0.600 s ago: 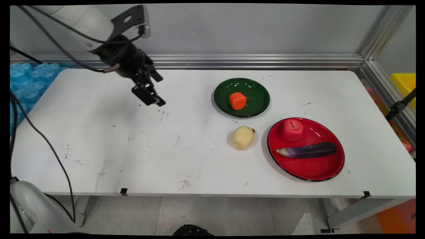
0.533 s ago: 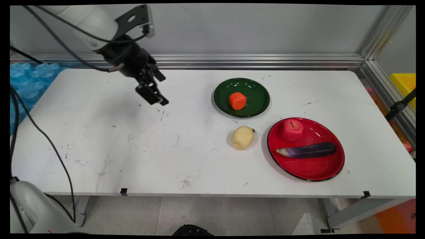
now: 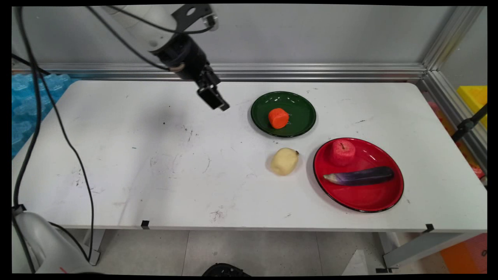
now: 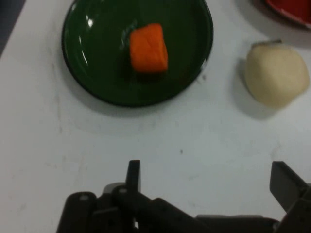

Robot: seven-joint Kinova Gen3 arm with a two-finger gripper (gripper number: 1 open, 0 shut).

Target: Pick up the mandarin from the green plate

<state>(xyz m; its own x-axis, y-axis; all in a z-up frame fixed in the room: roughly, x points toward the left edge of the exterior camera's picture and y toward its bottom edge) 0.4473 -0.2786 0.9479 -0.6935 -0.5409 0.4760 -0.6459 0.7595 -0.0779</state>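
We note the gripper (image 3: 217,102) with fingers (image 4: 133,174) spread, empty, hovering near the green plate (image 3: 301,124) holding the orange chunk (image 3: 278,118) toward the tabletop's far edge; descending off-centre risks clipping the rim

Orange chunk (image 3: 278,118) on dark green plate (image 3: 301,124), pale yellow pear (image 3: 284,161), white table (image 3: 155,163).
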